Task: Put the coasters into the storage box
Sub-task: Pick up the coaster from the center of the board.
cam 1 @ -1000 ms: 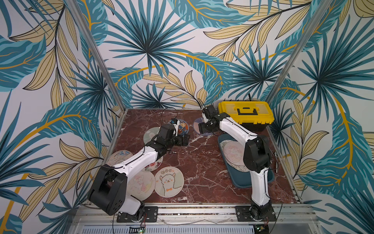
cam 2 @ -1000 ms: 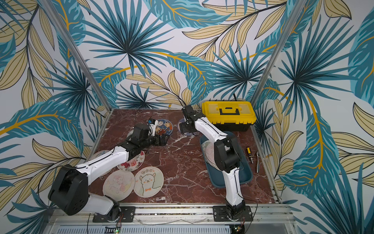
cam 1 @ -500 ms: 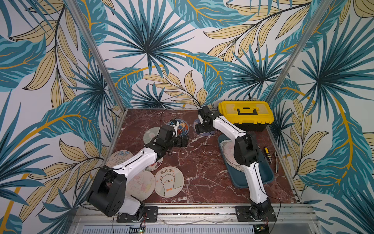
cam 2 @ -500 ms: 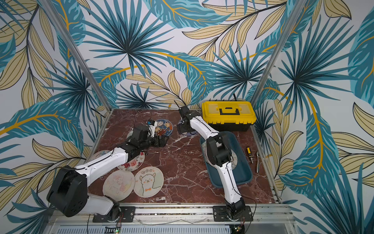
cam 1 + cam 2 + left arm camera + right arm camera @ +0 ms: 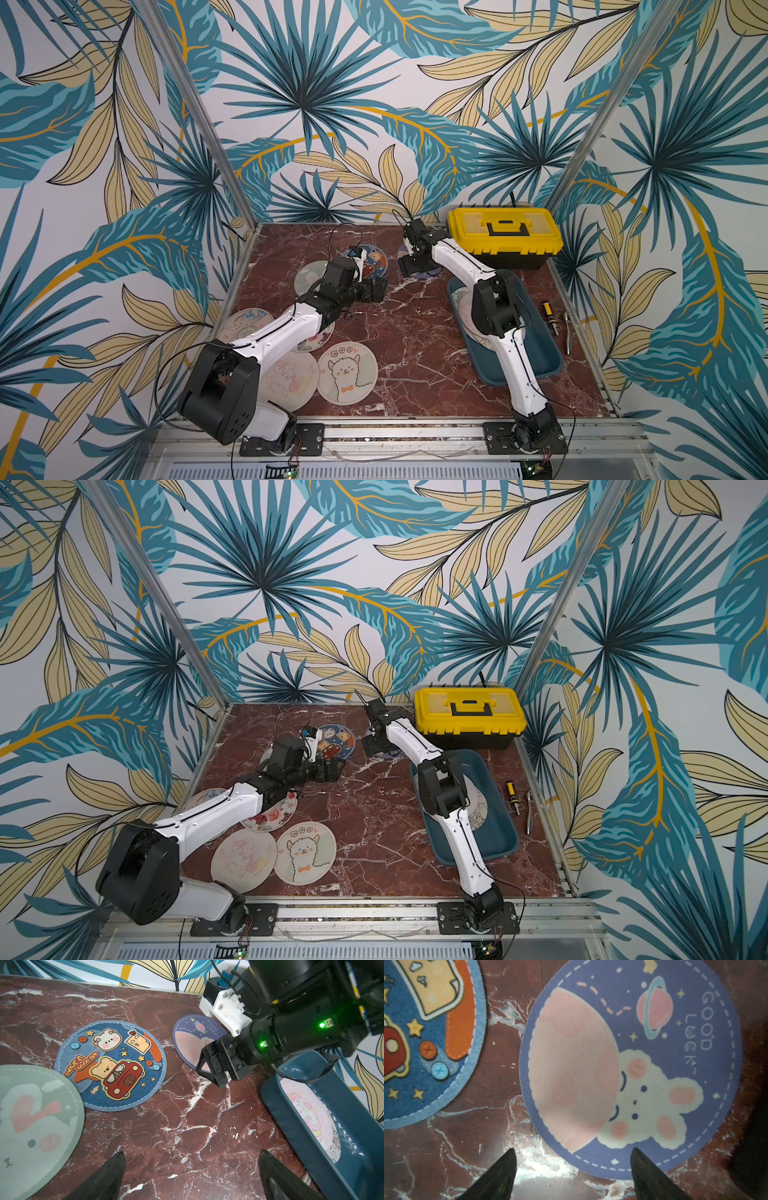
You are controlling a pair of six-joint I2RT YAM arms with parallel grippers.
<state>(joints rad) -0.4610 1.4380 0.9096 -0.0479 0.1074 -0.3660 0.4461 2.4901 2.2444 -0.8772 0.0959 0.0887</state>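
A purple bunny coaster (image 5: 633, 1064) lies near the back of the marble table, also seen in the left wrist view (image 5: 193, 1043). My right gripper (image 5: 572, 1151) hangs low over its near edge, open and empty, one finger above the coaster and the other above bare marble. Beside it lies a blue bear coaster (image 5: 376, 262) (image 5: 112, 1064). My left gripper (image 5: 191, 1155) is open over bare marble in the table's middle (image 5: 376, 289). The teal storage box (image 5: 536, 370) sits at the right, with a pink unicorn coaster (image 5: 311, 1109) inside. More coasters lie at the front left, among them an alpaca one (image 5: 347, 372).
A yellow-lidded black toolbox (image 5: 505, 237) stands at the back right, just behind the storage box. A screwdriver (image 5: 549, 318) and a metal tool (image 5: 566, 332) lie along the right edge. A mint coaster (image 5: 31, 1126) lies next to the left gripper. Walls close three sides.
My right gripper has come down over the purple coaster, and its jaws have widened a little. The left arm has barely moved.
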